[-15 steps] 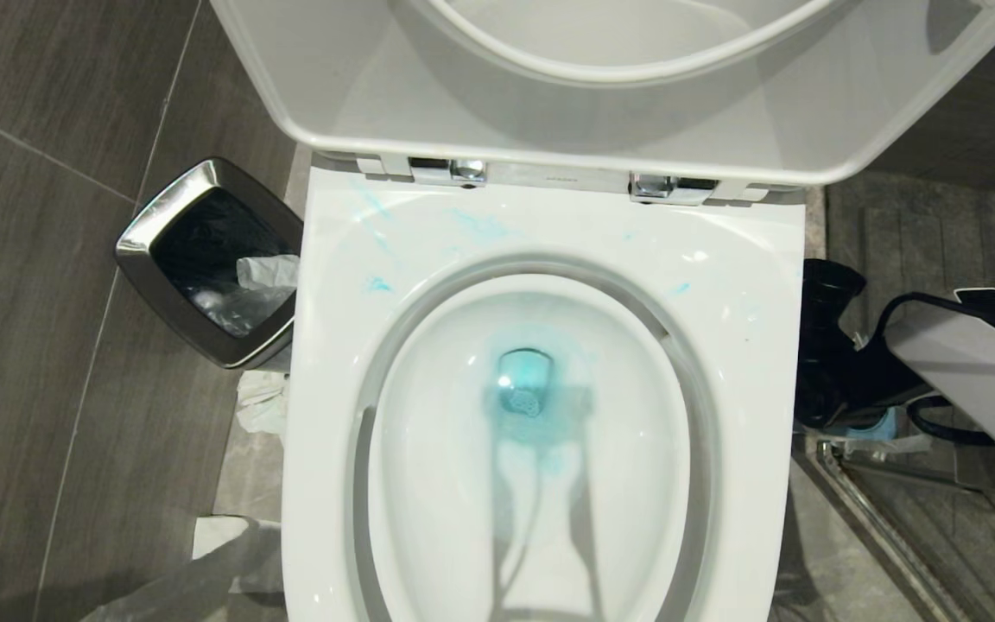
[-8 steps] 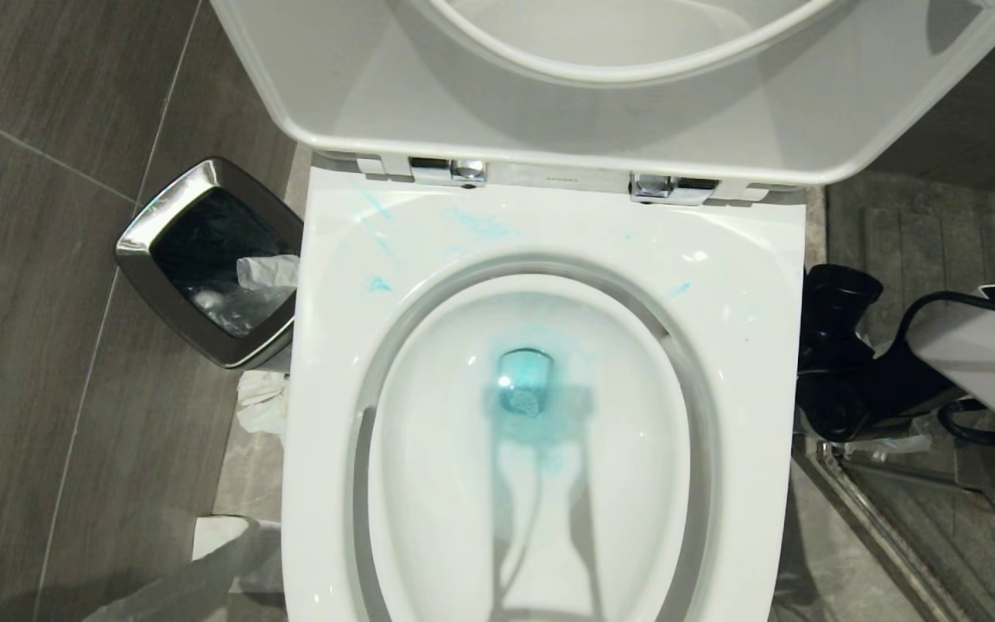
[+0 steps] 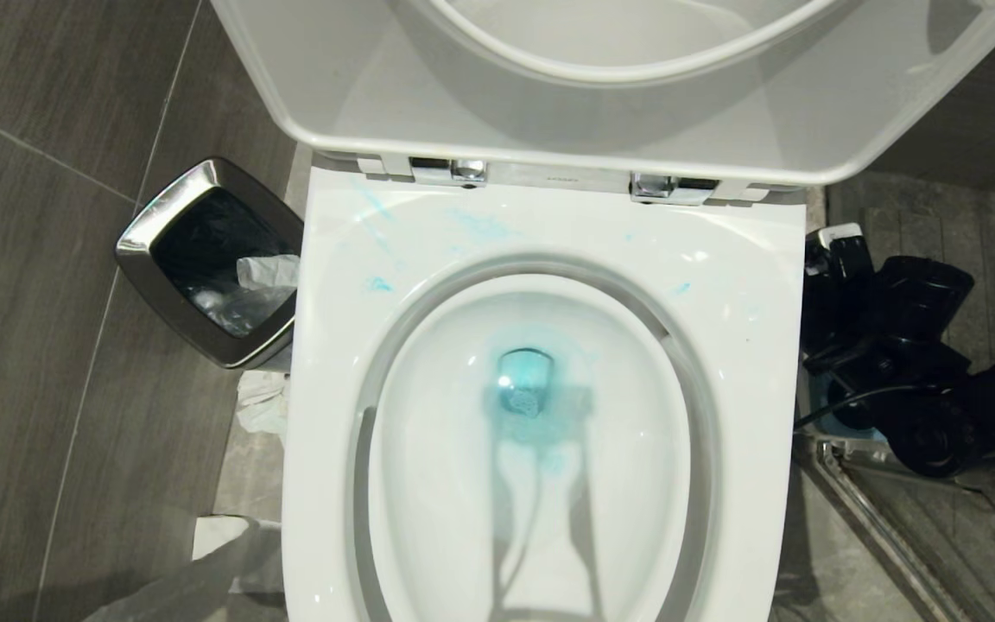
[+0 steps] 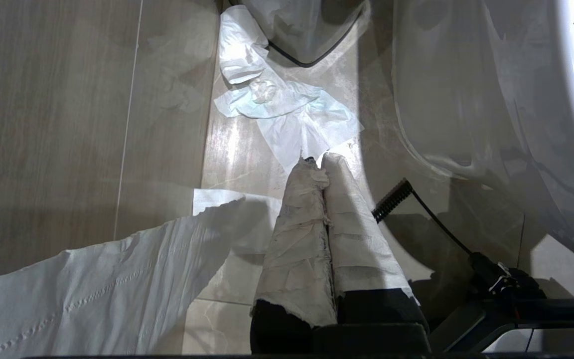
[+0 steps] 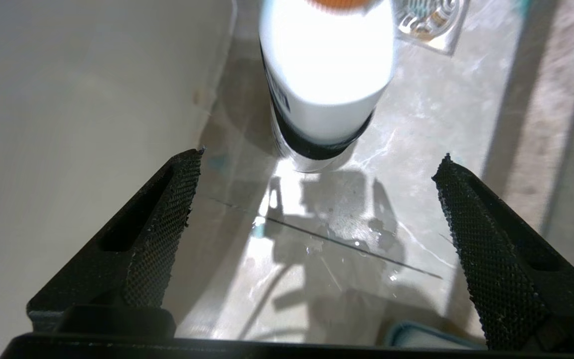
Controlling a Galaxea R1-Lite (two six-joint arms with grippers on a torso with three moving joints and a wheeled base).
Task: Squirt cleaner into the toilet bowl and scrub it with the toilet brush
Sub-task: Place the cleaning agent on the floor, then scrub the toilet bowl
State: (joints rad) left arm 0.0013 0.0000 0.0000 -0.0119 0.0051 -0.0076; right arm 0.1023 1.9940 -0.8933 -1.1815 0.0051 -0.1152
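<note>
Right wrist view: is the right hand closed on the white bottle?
No. The right hand is wide open and the white bottle stands apart on the floor, beyond its fingertips.

Grey tiled floor [image 3: 40,285] carries the toilet bowl [image 3: 748,285], a chrome-rimmed bin [image 3: 139,250] and crumpled tissue [image 3: 260,402].

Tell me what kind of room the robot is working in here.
Almost certainly a bathroom. A white toilet bowl with its lid raised fills the head view, blue cleaner tinting its water. A chrome-rimmed bin stands on the grey tiled floor, and tissue paper lies beside the toilet.
</note>
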